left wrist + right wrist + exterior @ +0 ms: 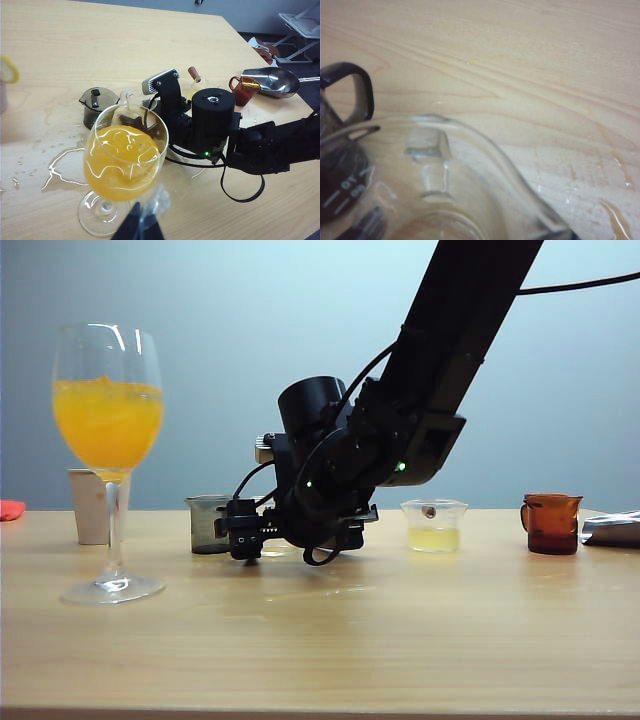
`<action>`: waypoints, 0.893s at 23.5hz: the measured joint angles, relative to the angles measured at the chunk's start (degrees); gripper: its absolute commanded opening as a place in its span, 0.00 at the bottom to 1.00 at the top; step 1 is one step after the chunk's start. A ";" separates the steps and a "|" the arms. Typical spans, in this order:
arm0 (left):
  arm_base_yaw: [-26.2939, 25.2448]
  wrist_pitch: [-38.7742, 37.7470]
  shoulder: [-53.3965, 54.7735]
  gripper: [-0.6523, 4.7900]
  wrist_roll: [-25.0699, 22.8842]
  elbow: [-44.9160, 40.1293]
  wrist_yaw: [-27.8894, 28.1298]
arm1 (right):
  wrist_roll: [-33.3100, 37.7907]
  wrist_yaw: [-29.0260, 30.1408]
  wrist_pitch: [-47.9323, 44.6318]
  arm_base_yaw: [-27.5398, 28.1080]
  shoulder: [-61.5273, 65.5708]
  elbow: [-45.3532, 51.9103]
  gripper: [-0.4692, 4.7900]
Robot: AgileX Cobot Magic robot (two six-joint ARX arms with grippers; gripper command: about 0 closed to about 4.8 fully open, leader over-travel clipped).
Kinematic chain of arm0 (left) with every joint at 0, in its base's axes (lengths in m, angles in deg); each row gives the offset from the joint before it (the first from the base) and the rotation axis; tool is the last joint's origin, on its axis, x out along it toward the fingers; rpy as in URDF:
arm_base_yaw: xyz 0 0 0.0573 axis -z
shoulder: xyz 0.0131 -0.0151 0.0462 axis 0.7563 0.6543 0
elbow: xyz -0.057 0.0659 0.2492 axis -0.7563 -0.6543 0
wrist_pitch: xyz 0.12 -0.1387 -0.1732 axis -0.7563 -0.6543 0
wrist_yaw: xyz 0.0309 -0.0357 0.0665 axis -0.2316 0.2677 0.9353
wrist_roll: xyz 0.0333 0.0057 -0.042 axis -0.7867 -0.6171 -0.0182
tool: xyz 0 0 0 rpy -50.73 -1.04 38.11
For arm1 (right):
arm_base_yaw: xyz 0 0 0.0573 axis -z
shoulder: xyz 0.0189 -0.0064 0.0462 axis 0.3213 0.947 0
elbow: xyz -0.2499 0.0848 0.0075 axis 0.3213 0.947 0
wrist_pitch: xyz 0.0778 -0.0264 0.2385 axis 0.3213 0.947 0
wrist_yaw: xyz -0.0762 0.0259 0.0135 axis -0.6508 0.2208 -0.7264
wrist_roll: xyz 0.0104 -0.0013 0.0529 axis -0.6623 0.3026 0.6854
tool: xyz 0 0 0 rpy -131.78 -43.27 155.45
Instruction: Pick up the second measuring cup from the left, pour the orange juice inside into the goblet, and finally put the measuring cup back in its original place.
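Observation:
The goblet stands at the left of the table, its bowl more than half full of orange juice. The second measuring cup is a clear glass cup that stands empty on the wood beside the smoky grey cup. My right gripper is down at table level around it, jaws wide and open. In the exterior view the gripper hides most of the cup. In the left wrist view my left gripper is well above the goblet's foot, its dark fingers together with nothing in them.
To the right stand a wider clear cup with pale yellow liquid and an amber handled cup. A metal scoop lies past them. A beige cup stands behind the goblet. Spilled liquid wets the wood near the goblet.

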 measured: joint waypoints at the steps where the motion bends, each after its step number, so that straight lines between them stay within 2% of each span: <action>1: 0.00 0.00 0.00 0.11 0.00 0.00 0.00 | 0.00 0.00 0.52 0.00 -0.24 0.00 0.85; 13: 0.00 0.00 0.00 0.11 0.00 -0.02 0.00 | -0.04 1.62 8.39 -0.04 -4.76 0.22 0.85; 16: 0.00 0.00 0.00 0.11 0.00 0.00 0.00 | -0.04 4.17 13.03 -0.07 -7.17 0.24 0.85; 21: 0.00 0.00 0.00 0.11 0.00 0.00 -0.09 | -0.02 4.74 18.75 -0.09 -10.08 0.28 0.85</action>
